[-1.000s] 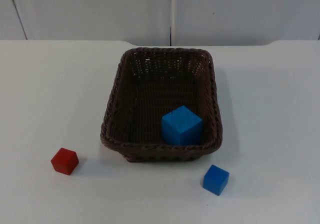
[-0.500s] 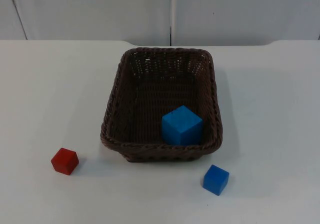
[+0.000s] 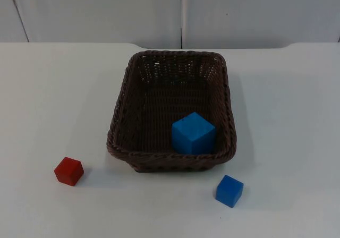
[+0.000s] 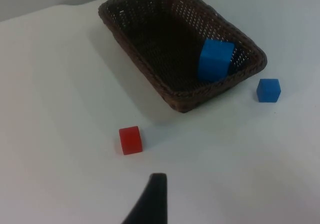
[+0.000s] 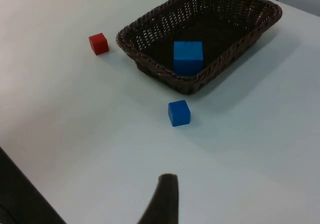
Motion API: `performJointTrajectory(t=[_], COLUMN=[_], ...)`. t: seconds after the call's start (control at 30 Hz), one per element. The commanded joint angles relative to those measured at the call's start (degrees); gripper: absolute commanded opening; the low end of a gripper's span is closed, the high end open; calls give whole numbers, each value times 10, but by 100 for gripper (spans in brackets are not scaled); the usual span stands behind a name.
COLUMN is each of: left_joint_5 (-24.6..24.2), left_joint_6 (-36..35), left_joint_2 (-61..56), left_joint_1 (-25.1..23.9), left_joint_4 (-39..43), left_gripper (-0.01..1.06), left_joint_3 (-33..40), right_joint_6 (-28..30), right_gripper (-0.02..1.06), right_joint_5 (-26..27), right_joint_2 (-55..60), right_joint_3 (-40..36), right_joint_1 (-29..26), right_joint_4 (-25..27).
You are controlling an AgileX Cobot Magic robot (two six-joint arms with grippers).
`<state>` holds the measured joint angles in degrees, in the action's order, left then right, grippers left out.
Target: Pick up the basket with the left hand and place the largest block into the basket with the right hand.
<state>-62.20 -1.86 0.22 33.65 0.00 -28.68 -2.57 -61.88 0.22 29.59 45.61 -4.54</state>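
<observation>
Small blue block (image 3: 229,190) nearest, on white table (image 3: 297,142), at 5 o'clock off basket. Red block (image 3: 68,171) at 8 o'clock, well apart. Brown wicker basket (image 3: 119,122) mid-table, resting on surface. Inside: large blue block (image 3: 193,133), near-right corner, touching front wall. Both grippers wait off basket; finger state cannot tell.

I see a dark brown woven wicker basket (image 3: 172,110), a large bright blue cube (image 3: 193,133), a smaller blue cube (image 3: 229,190), a small red cube (image 3: 68,171) and a plain white surface (image 3: 58,100).
</observation>
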Motion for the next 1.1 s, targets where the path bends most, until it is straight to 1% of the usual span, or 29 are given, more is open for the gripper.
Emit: performJointTrajectory(t=[0.0, 0.87, 0.93, 0.97, 1.07], left_joint_5=[6, 6, 6, 6, 6], left_joint_6=[3, 5, 5, 5, 5], left_joint_2=[-2, -2, -2, -2, -2], left_joint_1=[3, 3, 3, 3, 3], left_joint_4=[-10, -10, -10, -10, -10], left_gripper=[88, 88, 88, 88, 88], left_joint_3=[2, 2, 2, 2, 2], right_joint_6=[4, 4, 4, 4, 4], right_gripper=[76, 76, 81, 81, 96], right_joint_5=[1, 1, 1, 1, 1], right_joint_2=[-2, -2, -2, -2, -2], right_joint_3=[-1, -1, -1, -1, -1], right_joint_1=[3, 3, 3, 3, 3], right_joint_4=[1, 1, 1, 1, 1])
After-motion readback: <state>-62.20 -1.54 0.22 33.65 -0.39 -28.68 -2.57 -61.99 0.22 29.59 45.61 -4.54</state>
